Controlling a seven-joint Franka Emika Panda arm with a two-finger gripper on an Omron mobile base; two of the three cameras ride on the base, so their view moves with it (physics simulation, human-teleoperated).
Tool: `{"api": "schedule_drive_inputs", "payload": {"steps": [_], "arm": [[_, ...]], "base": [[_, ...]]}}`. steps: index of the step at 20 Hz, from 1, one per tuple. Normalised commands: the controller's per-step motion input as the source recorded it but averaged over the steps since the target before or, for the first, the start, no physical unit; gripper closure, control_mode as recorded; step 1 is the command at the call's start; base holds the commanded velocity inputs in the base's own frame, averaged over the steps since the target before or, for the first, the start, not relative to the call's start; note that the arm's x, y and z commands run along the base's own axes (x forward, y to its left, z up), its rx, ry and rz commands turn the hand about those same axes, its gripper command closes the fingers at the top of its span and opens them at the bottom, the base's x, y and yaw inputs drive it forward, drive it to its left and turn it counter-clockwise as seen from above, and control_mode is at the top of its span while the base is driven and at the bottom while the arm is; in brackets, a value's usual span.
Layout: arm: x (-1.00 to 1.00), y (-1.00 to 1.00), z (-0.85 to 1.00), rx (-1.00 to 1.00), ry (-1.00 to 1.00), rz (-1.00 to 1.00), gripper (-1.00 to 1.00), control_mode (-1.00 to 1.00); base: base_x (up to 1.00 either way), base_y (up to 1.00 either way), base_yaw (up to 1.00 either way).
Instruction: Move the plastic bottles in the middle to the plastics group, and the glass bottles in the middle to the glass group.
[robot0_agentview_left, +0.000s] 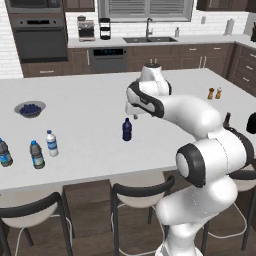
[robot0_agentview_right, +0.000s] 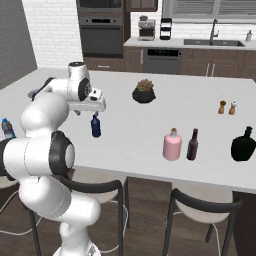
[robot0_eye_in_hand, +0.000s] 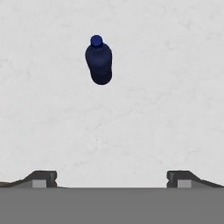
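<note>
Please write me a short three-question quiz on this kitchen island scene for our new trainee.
1. True or false: the tool is shut on the solid dark navy plastic bottle.
2. Which stands right beside the squat pink glass bottle? A) slim dark brown glass bottle B) bowl of blueberries C) potted succulent
3. Fill in: the clear white-capped plastic bottle stands next to a greyish bottle with a ____ cap.

Key: 1 false, the tool is open above it; 2 A; 3 blue.

Two rear base views flank the counter (robot0_agentview_left: 90, 100); hand view looks straight down.
</note>
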Motion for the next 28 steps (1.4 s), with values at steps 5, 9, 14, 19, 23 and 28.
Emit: {"api": "schedule_drive_inputs", "payload": {"steps": [5, 9, 14, 19, 23, 28], "arm": [[0.67, 0.27, -0.03, -0.13, 0.06, 0.0, -1.0, -1.0], [0.27, 0.0, -0.19, 0.12, 0.0, 0.0, -1.0, -1.0], [0.32, 0.0, -0.3, 0.08, 0.0, 0.0, -1.0, -1.0], [0.17, 0.0, -0.26, -0.02, 0.01, 0.0, -1.0, -1.0], [0.12, 0.0, -0.11, -0.03, 0.0, 0.0, -1.0, -1.0], [0.36, 0.02, -0.23, 0.0, 0.0, 0.0, -1.0, -1.0]], "base": [[0.0, 0.0, 0.0], [0.0, 0.0, 0.0], [0.0, 0.0, 0.0], [0.0, 0.0, 0.0], [0.0, 0.0, 0.0], [0.0, 0.0, 0.0]]}}
